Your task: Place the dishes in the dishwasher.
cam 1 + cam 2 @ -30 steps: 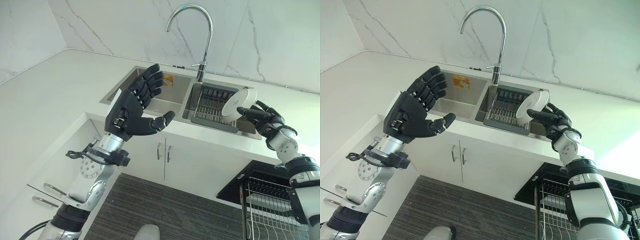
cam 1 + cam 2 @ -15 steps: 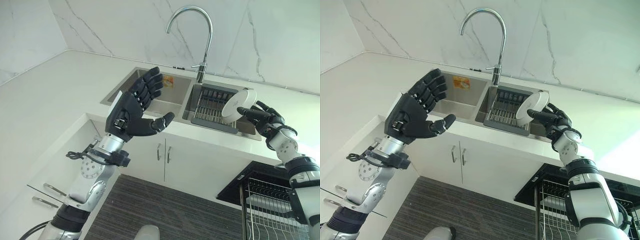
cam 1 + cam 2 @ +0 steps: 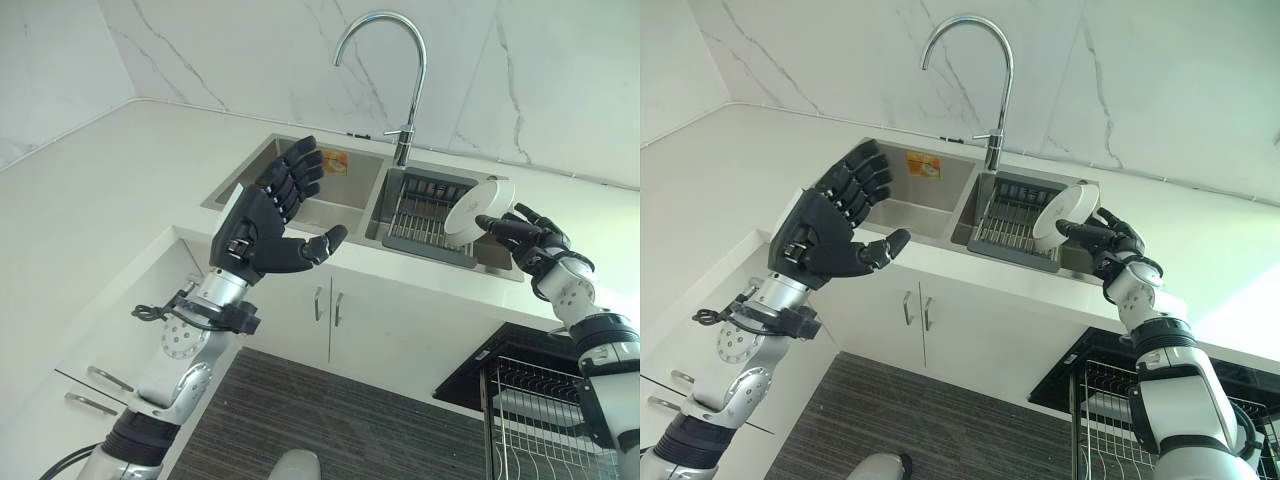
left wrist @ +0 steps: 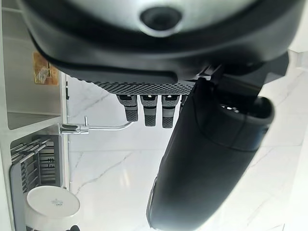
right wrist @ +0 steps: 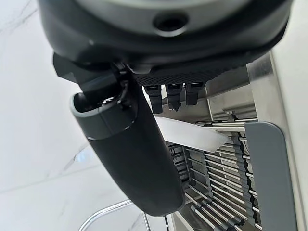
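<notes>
A white round dish (image 3: 478, 207) stands on edge above the dark wire rack (image 3: 418, 218) in the sink's right basin. My right hand (image 3: 535, 245) pinches its rim between thumb and fingers; the rim (image 5: 192, 137) shows between them in the right wrist view. My left hand (image 3: 262, 225) is raised over the counter's front edge by the left basin (image 3: 335, 195), fingers spread and holding nothing. The dish (image 4: 53, 204) also shows far off in the left wrist view. The dishwasher's pulled-out wire rack (image 3: 540, 410) sits low at the right, below my right arm.
A tall curved chrome faucet (image 3: 385, 60) rises behind the sink, between the basins. White cabinet doors (image 3: 330, 310) hang below the counter. White marble counter runs round the corner at the left. Dark striped floor (image 3: 330, 430) lies beneath.
The left hand has sunk very slightly. The right hand holds the dish in the same place.
</notes>
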Tool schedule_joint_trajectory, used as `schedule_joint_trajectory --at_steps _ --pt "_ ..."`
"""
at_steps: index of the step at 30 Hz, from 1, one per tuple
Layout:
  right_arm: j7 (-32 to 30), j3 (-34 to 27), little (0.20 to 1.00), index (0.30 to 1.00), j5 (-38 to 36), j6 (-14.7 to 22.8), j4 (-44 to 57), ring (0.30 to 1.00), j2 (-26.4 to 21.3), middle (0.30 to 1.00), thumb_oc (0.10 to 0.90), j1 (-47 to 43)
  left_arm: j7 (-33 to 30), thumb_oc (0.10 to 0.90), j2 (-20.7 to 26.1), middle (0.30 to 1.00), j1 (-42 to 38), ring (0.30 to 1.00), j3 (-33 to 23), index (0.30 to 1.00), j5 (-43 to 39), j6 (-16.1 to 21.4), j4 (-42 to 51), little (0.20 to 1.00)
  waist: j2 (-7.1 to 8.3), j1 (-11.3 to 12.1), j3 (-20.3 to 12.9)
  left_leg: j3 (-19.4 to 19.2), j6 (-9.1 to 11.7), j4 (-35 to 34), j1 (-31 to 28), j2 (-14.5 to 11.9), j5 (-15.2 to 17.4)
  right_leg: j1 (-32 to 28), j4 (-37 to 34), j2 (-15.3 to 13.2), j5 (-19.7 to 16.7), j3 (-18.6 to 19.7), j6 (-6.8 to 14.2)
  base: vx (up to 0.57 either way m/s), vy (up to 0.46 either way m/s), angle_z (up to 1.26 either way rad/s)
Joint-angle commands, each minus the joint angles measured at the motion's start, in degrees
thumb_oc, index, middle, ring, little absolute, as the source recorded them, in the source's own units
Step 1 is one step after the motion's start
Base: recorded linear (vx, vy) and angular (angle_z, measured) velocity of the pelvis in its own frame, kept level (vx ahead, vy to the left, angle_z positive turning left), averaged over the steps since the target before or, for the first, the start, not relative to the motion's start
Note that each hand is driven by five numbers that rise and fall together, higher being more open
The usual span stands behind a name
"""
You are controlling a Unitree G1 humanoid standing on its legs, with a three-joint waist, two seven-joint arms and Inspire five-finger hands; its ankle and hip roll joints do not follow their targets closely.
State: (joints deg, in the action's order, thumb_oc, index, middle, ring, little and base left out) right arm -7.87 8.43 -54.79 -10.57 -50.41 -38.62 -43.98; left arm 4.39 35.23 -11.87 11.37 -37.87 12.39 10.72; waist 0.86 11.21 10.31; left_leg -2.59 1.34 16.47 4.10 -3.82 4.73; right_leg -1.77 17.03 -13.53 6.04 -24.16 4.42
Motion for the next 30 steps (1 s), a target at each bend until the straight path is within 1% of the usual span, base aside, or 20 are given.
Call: schedule_joint_trajectory --at_steps 1,5,10,20,24,26,29,30 --pt "0.4 1.8 0.900 0.900 -2.1 5.5 1.9 0.900 -2.9 0.900 0.800 -9.7 -0.4 0.800 1.4 0.900 -1.7 0.900 -1.2 0.900 -0.2 3.7 3.9 0.900 0.75 1.0 -5.5 0.6 3.7 0.7 -1.7 -3.4 6.3 -2.9 0.2 -0.8 6.2 0.3 2.1 0.00 0.000 0.00" --pt "0.6 1.9 0.900 0.900 -2.5 5.4 1.8 0.900 -3.3 0.900 0.800 -9.6 0.0 0.800 1.7 0.900 -1.1 0.900 -1.4 0.900 -0.5 4.3 3.5 0.900 0.79 1.0 -5.4 0.5 3.8 0.7 -1.7 -3.5 6.2 -3.0 0.2 -0.8 6.2 0.3 2.1 0.00 0.000 0.00" --pt "0.0 2.1 0.900 0.900 -2.8 5.0 1.2 0.900 -3.4 0.900 0.800 -10.7 -0.1 0.800 1.8 0.900 -0.9 0.900 -1.5 0.900 -0.5 4.2 3.5 0.900 0.79 1.2 -5.4 0.5 3.8 0.7 -1.7 -3.5 6.2 -3.1 0.2 -0.8 6.3 0.2 2.1 0.00 0.000 0.00" --pt "-2.1 2.4 0.900 0.900 -3.7 4.1 0.7 0.900 -2.3 0.900 0.800 -11.5 -1.0 0.800 1.6 0.900 -0.9 0.900 -1.3 0.900 0.1 4.1 3.6 0.900 0.69 1.2 -5.4 0.4 3.8 0.7 -1.6 -3.5 6.0 -3.1 0.2 -1.0 6.2 0.2 2.1 0.00 0.000 0.00" --pt "-1.7 2.5 0.900 0.900 -2.9 3.5 0.4 0.900 -2.3 0.900 0.800 -11.8 -1.1 0.800 1.8 0.900 -0.9 0.900 -1.3 0.900 0.0 4.0 3.9 0.900 0.65 1.3 -5.4 0.5 3.8 0.7 -1.5 -3.5 6.0 -3.1 0.2 -1.0 6.3 0.2 2.2 0.00 0.000 0.00" --pt "-0.8 2.7 0.900 0.900 -3.0 3.7 0.4 0.900 -2.4 0.900 0.800 -11.9 -1.1 0.800 1.7 0.900 -1.0 0.900 -1.3 0.900 0.2 4.0 3.8 0.900 0.71 1.2 -5.4 0.5 3.8 0.7 -1.5 -3.5 6.0 -3.1 0.2 -1.0 6.2 0.2 2.2 0.00 0.000 0.00" --pt "0.1 3.0 0.900 0.900 -1.2 3.7 0.7 0.900 -3.0 0.900 0.800 -12.0 -0.8 0.800 1.9 0.900 -0.9 0.900 -1.5 0.900 -0.1 4.0 3.7 0.900 0.77 1.2 -5.5 0.5 3.9 0.7 -1.5 -3.5 6.0 -3.0 0.2 -0.9 6.3 0.3 2.2 0.00 0.000 0.00" --pt "3.4 0.3 0.900 0.900 -2.3 6.7 -0.4 0.900 -5.4 0.900 0.800 -10.1 1.1 0.800 1.1 0.900 -4.8 0.900 0.7 0.900 -0.2 10.9 2.7 0.900 2.72 -2.2 2.6 0.2 -2.7 0.7 -6.7 4.8 11.2 6.8 0.2 2.3 -3.2 11.1 3.6 -0.03 -0.015 0.00"
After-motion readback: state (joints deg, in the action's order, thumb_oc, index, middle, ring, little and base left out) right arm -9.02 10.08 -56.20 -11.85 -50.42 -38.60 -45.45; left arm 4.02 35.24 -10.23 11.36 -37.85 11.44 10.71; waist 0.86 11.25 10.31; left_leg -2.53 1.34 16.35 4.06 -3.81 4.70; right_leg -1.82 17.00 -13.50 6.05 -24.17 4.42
